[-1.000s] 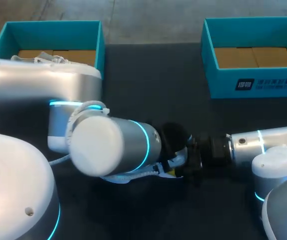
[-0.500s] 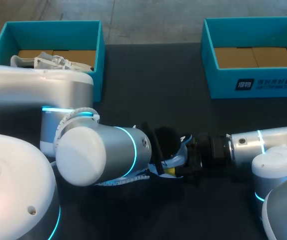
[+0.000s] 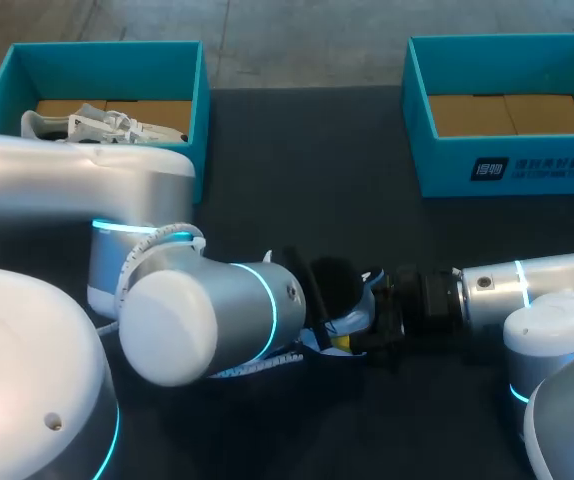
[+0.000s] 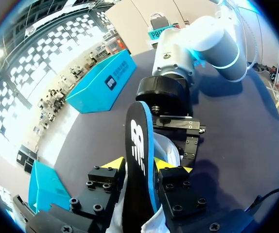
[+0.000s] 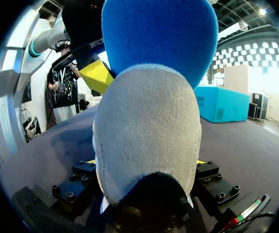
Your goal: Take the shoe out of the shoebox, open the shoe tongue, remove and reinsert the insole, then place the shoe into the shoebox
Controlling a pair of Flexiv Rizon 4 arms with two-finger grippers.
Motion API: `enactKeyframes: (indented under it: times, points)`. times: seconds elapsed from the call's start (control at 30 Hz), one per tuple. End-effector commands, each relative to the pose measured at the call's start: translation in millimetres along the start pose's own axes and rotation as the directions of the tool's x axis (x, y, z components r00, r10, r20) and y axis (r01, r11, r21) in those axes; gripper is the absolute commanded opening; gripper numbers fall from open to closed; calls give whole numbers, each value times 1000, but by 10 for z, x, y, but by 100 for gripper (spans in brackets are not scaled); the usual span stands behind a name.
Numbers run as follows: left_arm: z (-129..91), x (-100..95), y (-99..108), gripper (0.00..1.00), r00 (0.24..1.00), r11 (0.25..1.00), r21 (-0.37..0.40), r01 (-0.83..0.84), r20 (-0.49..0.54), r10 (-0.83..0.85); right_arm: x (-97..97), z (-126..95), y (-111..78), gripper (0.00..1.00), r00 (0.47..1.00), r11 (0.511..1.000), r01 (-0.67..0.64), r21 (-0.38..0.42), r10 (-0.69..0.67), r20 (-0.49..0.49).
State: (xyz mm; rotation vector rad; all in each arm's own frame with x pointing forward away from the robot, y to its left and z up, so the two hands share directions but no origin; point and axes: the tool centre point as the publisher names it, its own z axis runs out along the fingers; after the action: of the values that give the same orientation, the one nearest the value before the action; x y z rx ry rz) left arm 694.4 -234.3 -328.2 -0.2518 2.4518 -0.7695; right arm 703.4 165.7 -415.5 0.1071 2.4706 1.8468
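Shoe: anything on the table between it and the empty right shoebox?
Nothing visible: bare table lies between the shoe, in the right jaws, and the right shoebox. The insole is in the left jaws.

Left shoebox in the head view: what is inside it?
A white shoe lies on the left shoebox's brown floor. My left arm covers the box's near part, so the shoe's near side and anything else there are hidden.

I am seeing rough grey suede on the shoe (image 5: 147, 131). The insole (image 5: 154, 34) is showing one fuzzy blue face and one smooth black face.
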Motion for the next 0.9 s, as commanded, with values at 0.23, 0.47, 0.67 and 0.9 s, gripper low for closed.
enactKeyframes:
  times: [0.23,0.47,0.67,0.9]
  points:
    - [79,21,-3,31,1000,1000,24,-14,19,14,9,-1,10,0,1000,1000,0,3,0,1]
    - [164,-25,-1,28,1000,999,29,-23,19,22,9,-1,10,0,1000,1000,0,3,0,1]
    - [201,-61,8,14,1000,999,35,-23,15,22,9,-1,10,0,1000,1000,0,3,0,1]
    - [179,-85,21,0,1000,999,50,-15,4,15,9,-1,10,0,1000,1000,0,3,0,1]
